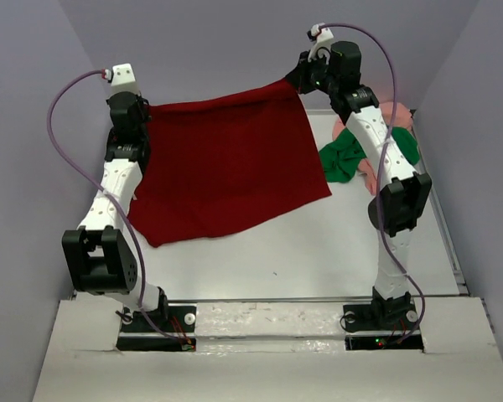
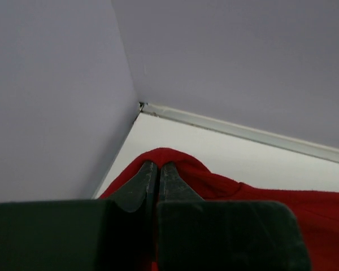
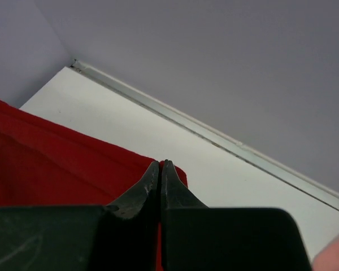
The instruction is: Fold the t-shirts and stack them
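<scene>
Arms stretch high and forward — left gripper [image 2: 156, 165] and right gripper [image 3: 160, 164] each pinch a corner of the dark red t-shirt [image 1: 226, 167].

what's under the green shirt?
The pink t-shirt shows around the green t-shirt, seemingly beneath it. The right arm covers their middle, so the overlap there is hidden.

White table [image 1: 318, 243] between pale lilac walls [image 1: 25, 126]
</scene>
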